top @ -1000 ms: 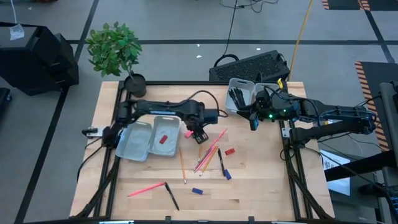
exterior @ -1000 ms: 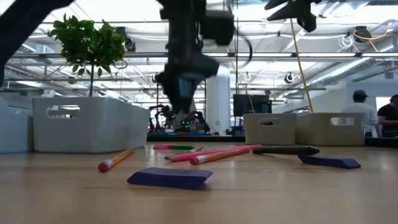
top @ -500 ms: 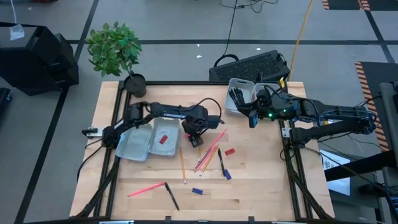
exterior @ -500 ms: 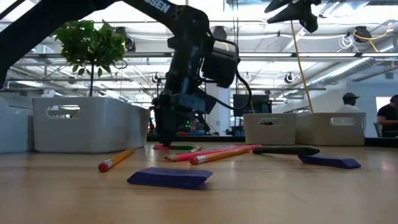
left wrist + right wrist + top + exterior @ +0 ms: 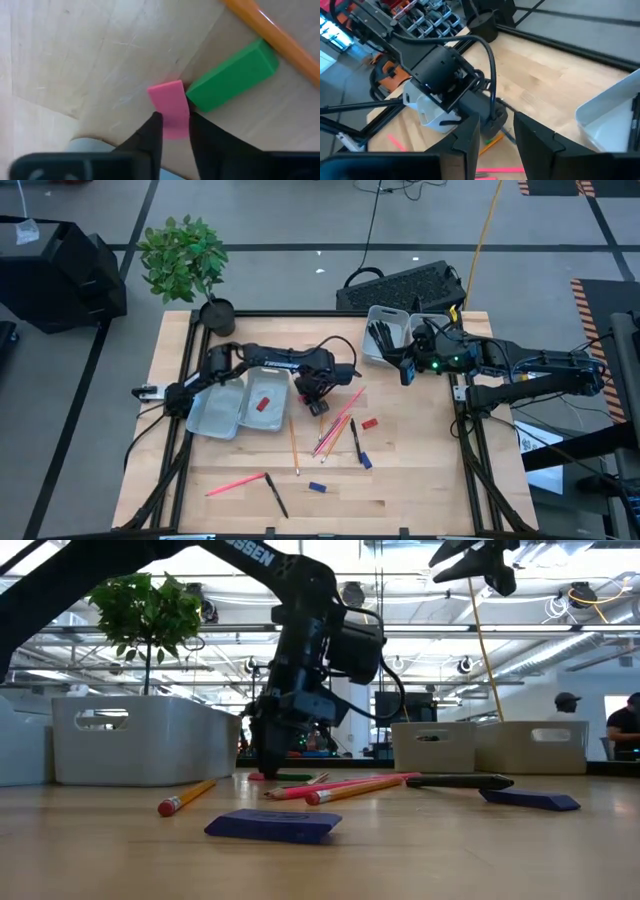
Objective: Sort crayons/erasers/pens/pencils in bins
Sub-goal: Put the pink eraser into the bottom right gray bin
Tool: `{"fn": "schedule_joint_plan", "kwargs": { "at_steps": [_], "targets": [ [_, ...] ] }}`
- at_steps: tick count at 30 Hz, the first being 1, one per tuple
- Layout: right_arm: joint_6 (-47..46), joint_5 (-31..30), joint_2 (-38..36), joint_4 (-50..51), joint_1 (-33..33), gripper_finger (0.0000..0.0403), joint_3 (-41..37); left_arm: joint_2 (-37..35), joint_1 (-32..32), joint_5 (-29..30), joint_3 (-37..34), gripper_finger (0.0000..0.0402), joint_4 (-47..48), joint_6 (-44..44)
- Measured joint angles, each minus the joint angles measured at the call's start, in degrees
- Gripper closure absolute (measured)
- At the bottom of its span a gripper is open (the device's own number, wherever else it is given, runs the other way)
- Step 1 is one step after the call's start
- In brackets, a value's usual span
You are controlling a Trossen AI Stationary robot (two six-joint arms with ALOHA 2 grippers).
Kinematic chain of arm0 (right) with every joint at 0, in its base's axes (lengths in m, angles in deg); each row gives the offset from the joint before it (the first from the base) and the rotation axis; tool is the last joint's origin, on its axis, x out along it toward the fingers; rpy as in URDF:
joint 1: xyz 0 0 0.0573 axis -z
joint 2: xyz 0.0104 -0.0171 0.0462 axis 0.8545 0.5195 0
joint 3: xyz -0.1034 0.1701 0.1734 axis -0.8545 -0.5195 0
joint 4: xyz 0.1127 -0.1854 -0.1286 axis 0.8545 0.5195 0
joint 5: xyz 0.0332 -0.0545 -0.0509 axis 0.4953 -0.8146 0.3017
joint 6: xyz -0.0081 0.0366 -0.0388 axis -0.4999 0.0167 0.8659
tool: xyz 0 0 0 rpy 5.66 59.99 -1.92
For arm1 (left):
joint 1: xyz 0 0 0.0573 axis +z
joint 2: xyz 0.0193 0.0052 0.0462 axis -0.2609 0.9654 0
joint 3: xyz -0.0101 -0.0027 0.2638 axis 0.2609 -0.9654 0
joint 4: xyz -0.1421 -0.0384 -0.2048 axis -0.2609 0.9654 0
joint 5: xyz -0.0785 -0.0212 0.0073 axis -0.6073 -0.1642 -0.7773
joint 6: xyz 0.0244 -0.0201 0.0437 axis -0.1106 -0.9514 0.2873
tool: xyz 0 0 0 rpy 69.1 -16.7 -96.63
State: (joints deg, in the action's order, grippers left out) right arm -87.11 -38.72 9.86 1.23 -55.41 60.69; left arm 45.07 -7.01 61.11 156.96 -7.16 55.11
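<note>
pink eraser (image 5: 170,106) lies flat on the desk (image 5: 420,480), near its middle, just beside the bin (image 5: 262,402) that already holds a red eraser (image 5: 263,404). one corner touches a green eraser (image 5: 231,74); an orange pencil (image 5: 272,40) runs close past the green block. left end effector (image 5: 172,131) is seen lowered over the pink block, fingers (image 5: 152,135) narrowly parted and set astride its near end; full closure on it is not confirmed. in the low view the same end effector (image 5: 268,755) is down at desk level.

right end effector (image 5: 407,373) is held above the far right of the desk by the bin of pens (image 5: 386,332), fingers parted and empty.

handling, judged: eraser is taken to be light, slightly soft and grippy, so a modest squeeze should suffice. hold is best taken across the two long flat sides, near mid-length. a grip at the very end may let it pivot. risk noted: the green block may be nudged on lift.
</note>
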Motion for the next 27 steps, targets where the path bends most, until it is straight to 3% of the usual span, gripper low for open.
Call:
{"fn": "schedule_joint_plan", "kwargs": {
  "at_steps": [5, 22, 27],
  "targets": [
    [-0.04, 3.55, 0.00, 0.09, -0.09, 0.0291, 0.00, -0.04, 0.89, -0.46, 0.00, 0.0344, -0.22, 0.87],
    [0.20, 3.73, 0.00, 0.99, -0.04, 0.0291, 0.00, -2.78, 1.18, -0.60, 0.04, 0.0322, 0.71, -2.52],
    [0.06, 3.77, 0.00, 0.99, -0.04, 0.0291, 0.00, -2.78, 1.81, 1.24, 0.04, 0.0294, -1.80, -5.02]
  ]
}}
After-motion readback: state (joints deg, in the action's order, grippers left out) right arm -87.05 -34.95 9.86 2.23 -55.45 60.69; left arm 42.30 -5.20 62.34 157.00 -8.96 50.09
